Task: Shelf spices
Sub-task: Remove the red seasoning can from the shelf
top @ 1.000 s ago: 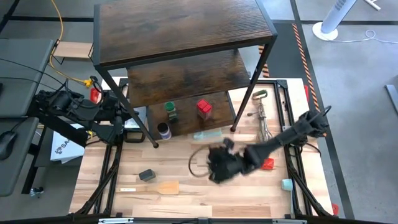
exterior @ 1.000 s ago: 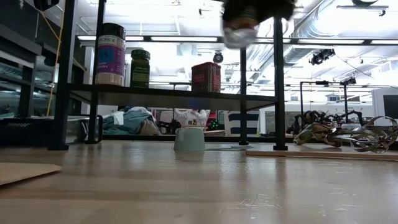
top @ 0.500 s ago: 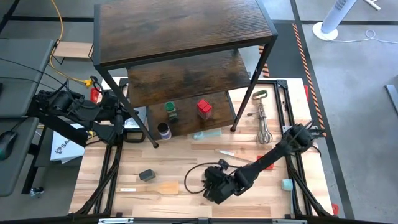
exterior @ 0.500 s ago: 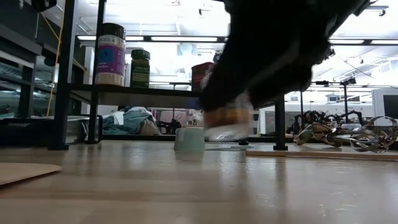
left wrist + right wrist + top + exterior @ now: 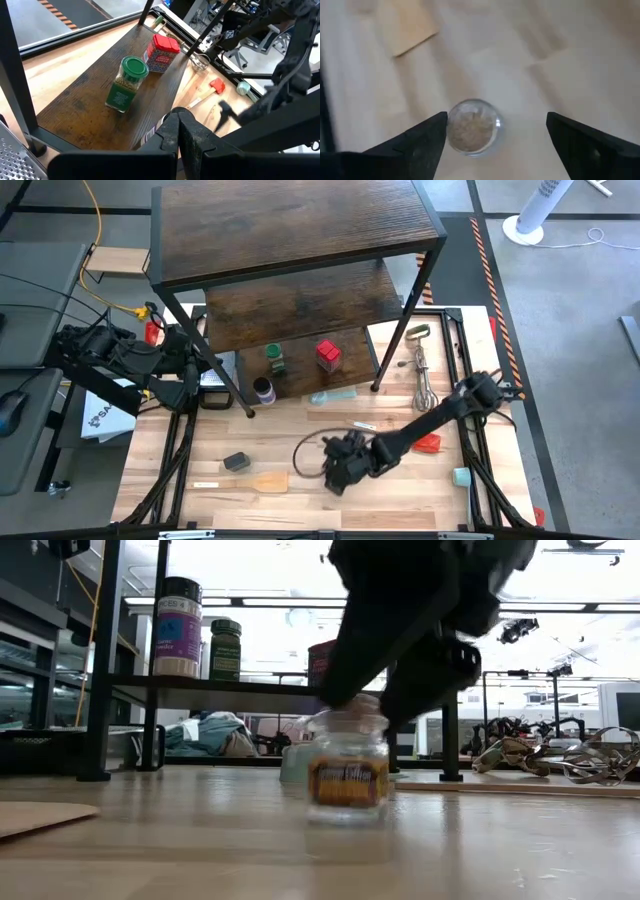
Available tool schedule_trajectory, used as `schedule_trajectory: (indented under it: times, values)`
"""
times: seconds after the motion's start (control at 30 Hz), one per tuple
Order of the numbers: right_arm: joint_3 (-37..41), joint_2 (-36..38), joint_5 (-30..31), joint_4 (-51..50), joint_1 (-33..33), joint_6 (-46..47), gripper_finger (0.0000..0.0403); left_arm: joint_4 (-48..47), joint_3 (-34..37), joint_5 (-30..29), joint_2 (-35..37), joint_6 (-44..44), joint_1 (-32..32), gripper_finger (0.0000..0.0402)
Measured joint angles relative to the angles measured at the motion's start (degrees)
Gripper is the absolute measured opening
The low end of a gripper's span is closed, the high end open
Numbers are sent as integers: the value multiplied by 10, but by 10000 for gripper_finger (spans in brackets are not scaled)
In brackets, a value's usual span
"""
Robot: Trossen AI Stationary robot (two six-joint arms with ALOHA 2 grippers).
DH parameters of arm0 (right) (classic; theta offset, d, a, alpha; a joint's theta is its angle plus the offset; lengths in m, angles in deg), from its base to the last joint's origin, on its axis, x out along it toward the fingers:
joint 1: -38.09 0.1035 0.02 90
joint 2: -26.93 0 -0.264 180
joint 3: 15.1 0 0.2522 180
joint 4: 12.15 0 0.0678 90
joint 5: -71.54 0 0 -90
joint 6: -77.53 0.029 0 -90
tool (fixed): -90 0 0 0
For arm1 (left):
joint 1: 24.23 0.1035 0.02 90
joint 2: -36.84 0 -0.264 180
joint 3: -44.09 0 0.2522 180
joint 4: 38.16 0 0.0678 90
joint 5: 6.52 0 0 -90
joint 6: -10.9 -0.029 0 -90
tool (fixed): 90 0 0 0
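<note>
A small clear glass jar with an orange label (image 5: 348, 775) stands upright on the table near its near edge. My right gripper (image 5: 336, 470) hangs over it, open; in the right wrist view the jar's top (image 5: 472, 125) shows between the spread fingers. The dark wood shelf (image 5: 300, 230) stands at the far side. On its lowest board are the green-lidded jar (image 5: 274, 358), the red jar (image 5: 327, 355) and the dark-lidded, white-labelled jar (image 5: 263, 390). A dark grey block lies on the table. My left gripper (image 5: 177, 127) waits shut by the shelf's left leg.
A wooden spatula (image 5: 250, 480) lies near the table's near edge, left of my right gripper. A wire whisk (image 5: 423, 380), a red-headed utensil (image 5: 428, 443) and a small teal cup (image 5: 460, 476) lie to the right. A black cable loop (image 5: 308, 452) trails beside the gripper.
My right gripper has carried the small glass jar from high up in front of the shelf down and toward the table's near edge. The jar now stands upright on the table, and the gripper has let go and stays just above it.
</note>
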Motion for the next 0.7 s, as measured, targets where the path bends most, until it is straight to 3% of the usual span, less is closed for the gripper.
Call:
schedule_trajectory:
  times: [0.1, 0.27, 0.33, 0.7]
  values:
    - [0, 46, 68, -79, -13, 5, 333, 0, 0, 0, 0, 0, 0, 0]
    - [0, 116, 250, -186, -33, 63, 333, -2, 0, -1, 0, -14, 0, 0]
    - [0, 130, 292, -201, -51, 69, 333, -2, 0, -3, 0, -21, 0, 0]
    - [0, 136, 310, -85, -198, -80, 334, -3, 0, -3, 0, -21, 0, 0]
